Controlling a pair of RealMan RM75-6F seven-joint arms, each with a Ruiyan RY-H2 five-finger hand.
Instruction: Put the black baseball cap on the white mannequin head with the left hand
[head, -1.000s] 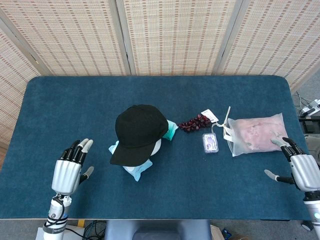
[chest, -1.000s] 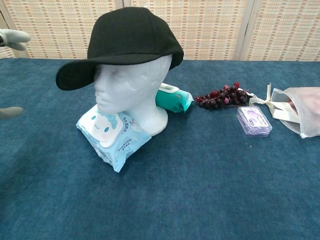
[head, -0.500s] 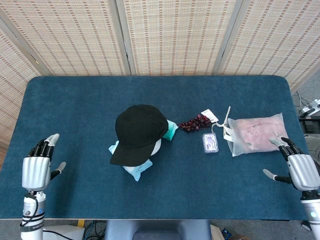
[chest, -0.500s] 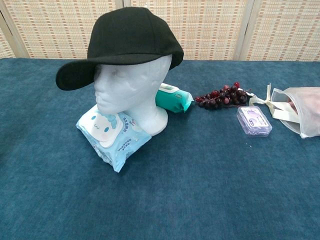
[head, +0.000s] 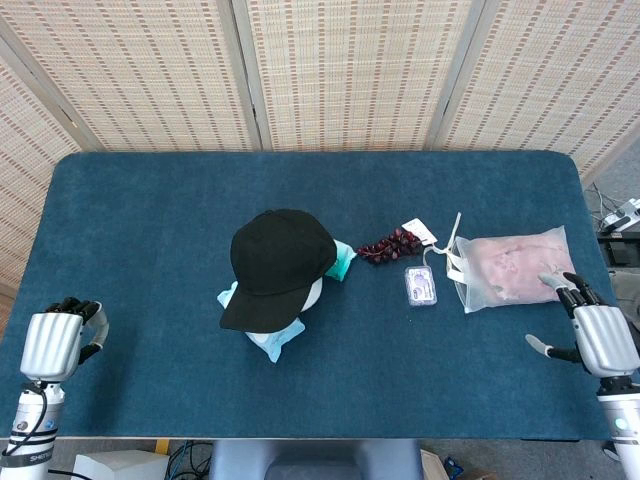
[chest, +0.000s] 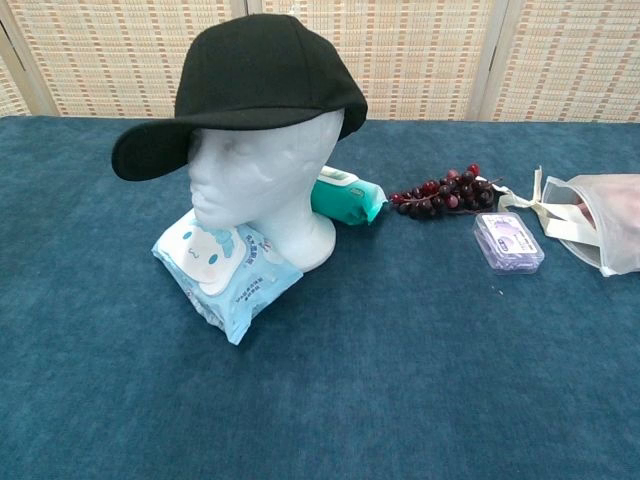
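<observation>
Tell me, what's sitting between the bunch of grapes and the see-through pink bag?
A small purple box lies between the grapes and the bag, clearest in the head view.

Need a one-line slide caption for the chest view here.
Black cap sits on the white mannequin head, beside wipes, grapes and a pouch; no hands visible.

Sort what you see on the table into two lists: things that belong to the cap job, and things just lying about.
Belongs to the job:
black cap, sitting on the head
white mannequin head
left hand, at the table's edge

Just lying about:
blue wipes pack
green pack
grapes
small purple box
clear bag
right hand
</observation>
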